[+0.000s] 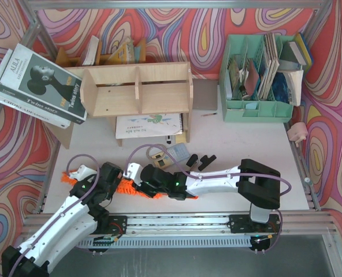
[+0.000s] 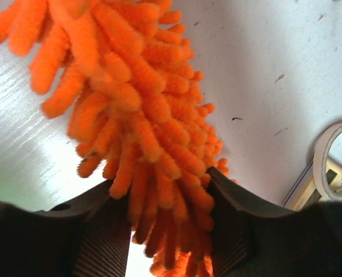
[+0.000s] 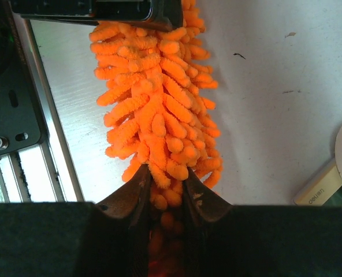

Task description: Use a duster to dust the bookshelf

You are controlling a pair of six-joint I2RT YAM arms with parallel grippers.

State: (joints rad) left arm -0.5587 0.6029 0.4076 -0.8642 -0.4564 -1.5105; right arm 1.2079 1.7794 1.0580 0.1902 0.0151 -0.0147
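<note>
Orange duster (image 3: pixel 159 115) lies clamped in right end effector (image 3: pixel 162 180); left end effector (image 2: pixel 161 180) straddles it, grip uncertain.

My two arms
White plastic-shelled left arm (image 1: pixel 55 228) and right arm (image 1: pixel 217 182); black joint housings (image 1: pixel 260 187); pale purple looped cables (image 1: pixel 278 174); small green indicator light (image 1: pixel 84 186) on each.

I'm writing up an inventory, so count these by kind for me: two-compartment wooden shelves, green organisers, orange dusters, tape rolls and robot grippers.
Two-compartment wooden shelves: 1, the bookshelf
Green organisers: 1, the green organiser
Orange dusters: 1, the duster
Tape rolls: 1, the tape roll
Grippers: 2, the left gripper and the right gripper
Total: 6
</note>
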